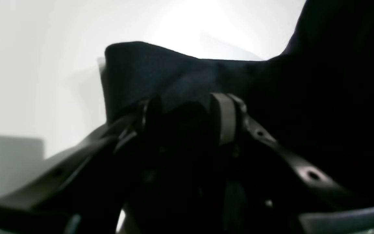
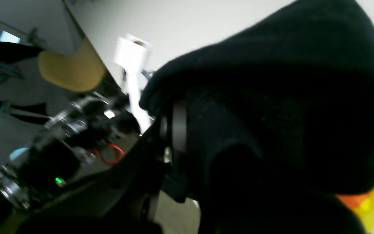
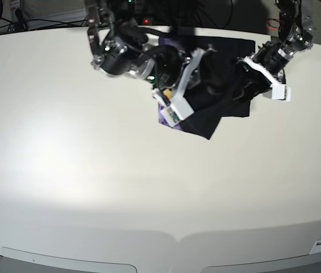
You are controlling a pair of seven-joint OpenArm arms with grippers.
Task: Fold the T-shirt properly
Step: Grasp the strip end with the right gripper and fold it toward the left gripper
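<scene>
Black cloth, that of the large short-sleeved T-shirt [image 3: 220, 94], is seen bunched between the two arms at the far side of the broad cream-white table [image 3: 92, 187], lifted in part off the surface, with a loose corner hanging down toward the table in the base view. A patch of purple print is visible at the lower edge of the bunch beside the right arm, and in the right wrist view a piece of orange and yellow print is seen at the lower right corner under the dark folds. The right gripper [image 2: 187, 126] is seen pressed into the fabric: one grey-padded finger [image 2: 179, 125] lies against the cloth, the other is buried under it, and the jaws are drawn together on a fold of the T-shirt. The left gripper [image 1: 187, 112] is shown with its two fingers standing apart, a thick wad of the black fabric lying between them and rising above their tips; whether the cloth is truly clamped there cannot be told, since the space between the fingers is in deep shadow. A blurred yellow chair seat [image 2: 71, 73] is seen beyond the table edge in the right wrist view.
</scene>
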